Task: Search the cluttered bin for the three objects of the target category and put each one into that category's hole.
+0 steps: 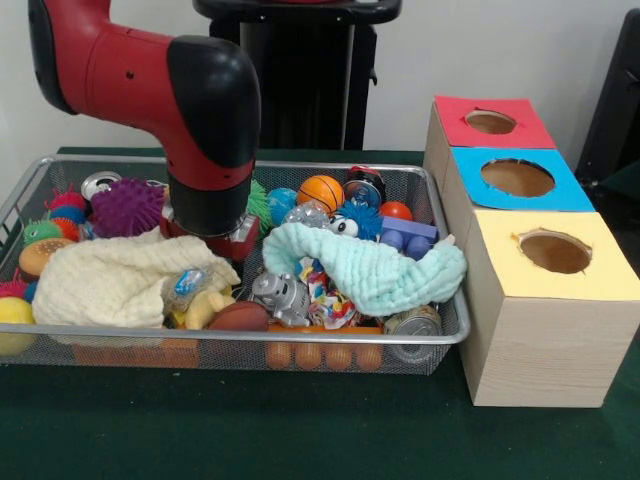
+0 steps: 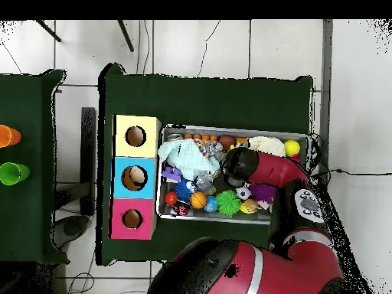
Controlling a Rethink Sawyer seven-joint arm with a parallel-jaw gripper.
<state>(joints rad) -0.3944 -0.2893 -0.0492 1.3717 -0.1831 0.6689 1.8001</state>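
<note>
The bin (image 1: pixel 250 338) is a wide silver wire-mesh basket on the green table, full of toys. It also shows in the overhead view (image 2: pixel 230 128). My gripper (image 1: pixel 228 238) is down inside the bin left of centre, between a cream knitted cloth (image 1: pixel 110 275) and a mint cloth (image 1: pixel 370 270). Its lower end is hidden by the clutter and by the arm's black wrist (image 1: pixel 210 150). Three wooden boxes with round holes stand beside the bin, topped red (image 1: pixel 490 122), blue (image 1: pixel 517 178) and yellow (image 1: pixel 555 252).
The bin holds a purple spiky ball (image 1: pixel 125 207), an orange basketball (image 1: pixel 320 192), a blue furry toy (image 1: pixel 355 222), a brown football (image 1: pixel 238 317), a grey robot toy (image 1: pixel 280 297), a can (image 1: pixel 412 322) and a yellow ball (image 1: pixel 12 312). In the overhead view, cups (image 2: pixel 9 153) stand on a side table.
</note>
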